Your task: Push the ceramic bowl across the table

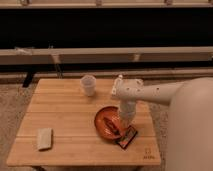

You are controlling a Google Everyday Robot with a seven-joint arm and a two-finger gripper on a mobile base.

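Reaching down, tool meets ceramic bowl on table.

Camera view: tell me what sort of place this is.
Probably an indoor lab or office test space. A small wooden table stands on speckled carpet before a long low rail against a dark wall. The gripper reaches down at the ceramic bowl, near a translucent cup.

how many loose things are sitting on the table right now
5: a white cup and a small white bottle at the back, the ceramic bowl front right under the pincer, a dark packet beside it, a pale block front left.
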